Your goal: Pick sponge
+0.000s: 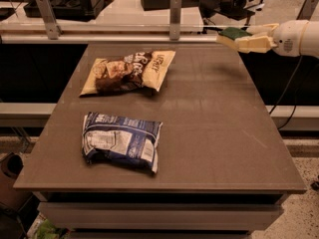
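The sponge [233,33], dark green on top with pale yellow foam below, is held in the air above the table's far right corner. My gripper [244,38] comes in from the right on a white arm [299,38]. Its cream fingers [255,44] are shut on the sponge, one on its near side and one on its far side. The sponge is clear of the table top.
A brown table [209,133] fills the view. A tan and brown snack bag [128,71] lies at the far left. A blue and white snack bag [122,141] lies at the near left. A railing with metal posts [175,10] runs behind the table.
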Controlling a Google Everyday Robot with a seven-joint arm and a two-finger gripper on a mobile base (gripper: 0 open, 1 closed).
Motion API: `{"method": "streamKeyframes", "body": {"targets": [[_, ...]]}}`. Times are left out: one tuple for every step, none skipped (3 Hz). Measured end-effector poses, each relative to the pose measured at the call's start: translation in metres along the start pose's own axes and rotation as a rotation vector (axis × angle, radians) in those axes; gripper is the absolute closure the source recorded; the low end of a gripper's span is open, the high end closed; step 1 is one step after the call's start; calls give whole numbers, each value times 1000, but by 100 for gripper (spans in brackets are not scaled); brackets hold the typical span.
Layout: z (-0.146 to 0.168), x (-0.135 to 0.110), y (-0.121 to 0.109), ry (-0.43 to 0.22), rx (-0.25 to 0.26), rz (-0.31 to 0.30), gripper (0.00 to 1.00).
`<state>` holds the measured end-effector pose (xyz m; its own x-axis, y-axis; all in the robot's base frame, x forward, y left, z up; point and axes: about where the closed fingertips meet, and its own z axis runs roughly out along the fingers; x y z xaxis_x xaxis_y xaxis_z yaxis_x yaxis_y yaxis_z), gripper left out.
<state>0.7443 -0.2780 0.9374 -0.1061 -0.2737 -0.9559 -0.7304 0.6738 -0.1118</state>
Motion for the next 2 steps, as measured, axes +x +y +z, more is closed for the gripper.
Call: {"method": "streamKeyframes", "body": {"targets": [[-9, -18, 4, 12, -34, -30, 100], [-10, -20, 5, 12, -38, -34, 100]]}}
